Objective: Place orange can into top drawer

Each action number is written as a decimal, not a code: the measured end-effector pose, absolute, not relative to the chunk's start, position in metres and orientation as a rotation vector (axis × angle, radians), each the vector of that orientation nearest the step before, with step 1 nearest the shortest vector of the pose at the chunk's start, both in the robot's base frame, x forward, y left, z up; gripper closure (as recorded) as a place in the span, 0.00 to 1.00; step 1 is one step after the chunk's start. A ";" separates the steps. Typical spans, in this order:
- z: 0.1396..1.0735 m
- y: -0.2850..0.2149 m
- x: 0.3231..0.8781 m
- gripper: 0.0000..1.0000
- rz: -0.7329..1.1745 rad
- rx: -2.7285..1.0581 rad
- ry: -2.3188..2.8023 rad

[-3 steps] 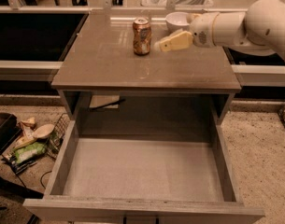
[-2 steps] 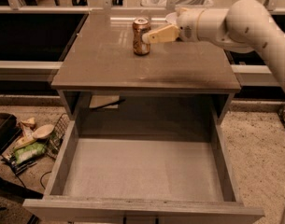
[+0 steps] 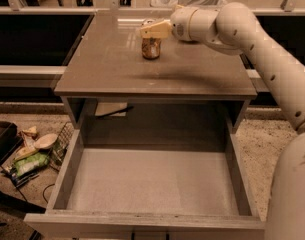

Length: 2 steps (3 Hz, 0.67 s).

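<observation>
The end effector [image 3: 155, 30] has swung left to sit at the orange can [image 3: 151, 49], upright at upper centre on the worktop [image 3: 107, 69]; whether it grips cannot be told, and the top drawer [image 3: 152, 184] lies open below.

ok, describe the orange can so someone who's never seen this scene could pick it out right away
Find the grey tabletop above the pulled-out top drawer. Near its far edge, about midway across, stands the orange can, upright. It is the small dark-orange cylinder right at the pale gripper at the end of the cream arm reaching in from the right.
</observation>
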<state>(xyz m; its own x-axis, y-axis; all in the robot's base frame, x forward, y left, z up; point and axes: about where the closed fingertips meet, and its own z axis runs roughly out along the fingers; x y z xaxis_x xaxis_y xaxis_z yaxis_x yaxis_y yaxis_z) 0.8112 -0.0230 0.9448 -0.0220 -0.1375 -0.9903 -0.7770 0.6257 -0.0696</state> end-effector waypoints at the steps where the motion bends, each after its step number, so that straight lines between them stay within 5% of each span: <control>1: 0.930 0.000 0.818 0.00 0.631 -0.791 1.548; 2: 0.907 0.023 0.830 0.18 0.641 -0.807 1.575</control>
<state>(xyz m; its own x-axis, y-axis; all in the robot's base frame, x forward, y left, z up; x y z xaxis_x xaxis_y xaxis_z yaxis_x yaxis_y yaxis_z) 0.8297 0.0233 0.9069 -0.0662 -0.1448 -0.9872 -0.7927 0.6085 -0.0361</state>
